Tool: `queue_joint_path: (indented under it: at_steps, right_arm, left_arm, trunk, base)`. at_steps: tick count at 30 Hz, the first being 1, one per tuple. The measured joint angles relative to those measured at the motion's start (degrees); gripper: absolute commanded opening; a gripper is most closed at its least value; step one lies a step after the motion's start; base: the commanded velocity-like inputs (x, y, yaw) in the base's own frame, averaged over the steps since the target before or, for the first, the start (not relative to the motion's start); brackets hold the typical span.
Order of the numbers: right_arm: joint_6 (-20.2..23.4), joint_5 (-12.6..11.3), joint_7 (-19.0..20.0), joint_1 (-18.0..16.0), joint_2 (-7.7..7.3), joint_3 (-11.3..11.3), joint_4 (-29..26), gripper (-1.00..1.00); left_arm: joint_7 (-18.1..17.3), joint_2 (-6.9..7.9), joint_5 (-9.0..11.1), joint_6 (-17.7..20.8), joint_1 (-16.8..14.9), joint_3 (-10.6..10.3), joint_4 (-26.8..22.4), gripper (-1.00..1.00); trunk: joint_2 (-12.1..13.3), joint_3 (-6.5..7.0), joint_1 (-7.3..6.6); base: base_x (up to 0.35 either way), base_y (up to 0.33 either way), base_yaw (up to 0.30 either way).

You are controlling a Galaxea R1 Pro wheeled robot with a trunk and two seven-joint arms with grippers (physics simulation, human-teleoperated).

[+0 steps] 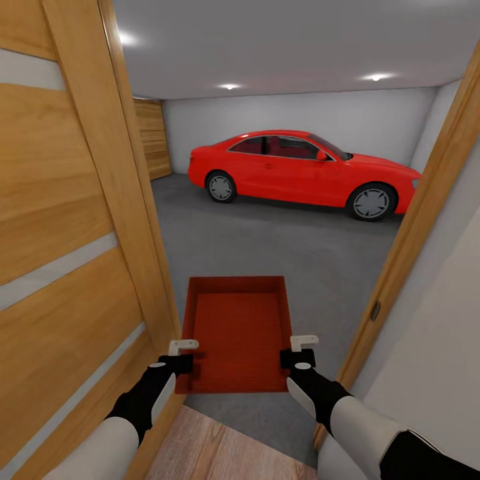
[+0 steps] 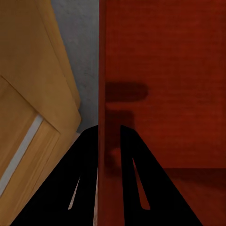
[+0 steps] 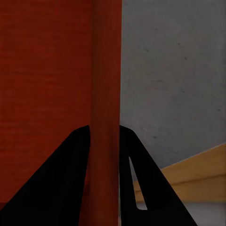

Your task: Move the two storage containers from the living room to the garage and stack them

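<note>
Closest of all is a strip of light wood floor [image 1: 220,447], right under the robot's two arms. The left gripper [image 1: 183,355] pinches the left wall of a storage container [image 1: 240,333]. The right gripper [image 1: 300,351] pinches its right wall. In the left wrist view the two black fingers [image 2: 80,183] sit on both sides of the thin red wall, closed on it. In the right wrist view the fingers [image 3: 66,179] do the same on the other wall. The red bin is open on top and level, and it is held up in the doorway. It seems to hang above the grey floor [image 1: 280,247], though it is hard to be sure from this view.

A wooden door [image 1: 67,233] stands open on the left, close beside the bin. A wooden door frame [image 1: 413,227] is on the right.

Farther in is the garage, with pale walls [image 1: 300,113]. A red car [image 1: 303,170] is parked near the back wall. A wide plank door [image 1: 155,139] is in the far left corner.
</note>
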Motion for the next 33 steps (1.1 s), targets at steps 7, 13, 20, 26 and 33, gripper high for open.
queue_joint_path:
  at_steps: [7, 13, 20, 26, 33]
  right_arm:
    - [0.0, -0.1, 0.0, 0.0, 0.00, 0.1, 0.0, -1.00]
    - [0.0, -0.1, 0.0, 0.0, -0.02, 0.1, 0.0, -1.00]
    - [-0.1, -0.1, 0.0, 0.0, 0.00, 0.1, 0.1, -1.00]
    - [-0.2, 0.1, 0.1, 0.0, 0.11, -0.1, 0.2, -1.00]
    - [-0.2, 0.2, 0.1, 0.0, 0.16, -0.2, 0.3, -1.00]
  left_arm:
    - [0.1, 0.01, 0.1, 0.0, 0.0, -0.1, 0.0, -1.00]
    - [0.1, 0.01, 0.1, 0.0, 0.0, -0.1, 0.0, -1.00]
    - [0.1, 0.01, 0.1, 0.0, 0.0, -0.1, 0.0, -1.00]
    - [-0.1, 0.02, -0.3, 0.0, 0.0, 0.1, 0.0, -1.00]
    - [-0.3, 0.02, -0.5, 0.0, 0.0, 0.2, 0.0, -1.00]
  trunk:
    - [0.0, 0.00, 0.00]
    - [0.0, 0.00, 0.00]
    - [0.0, 0.00, 0.00]
    - [0.0, 0.00, 0.00]
    - [0.0, -0.01, -0.01]
  base:
    - [0.000, 0.017, 0.000]
    - [0.000, 0.119, 0.000]
    - [0.000, 0.157, 0.000]
    - [0.000, 0.109, 0.000]
    - [0.042, 0.101, -0.028]
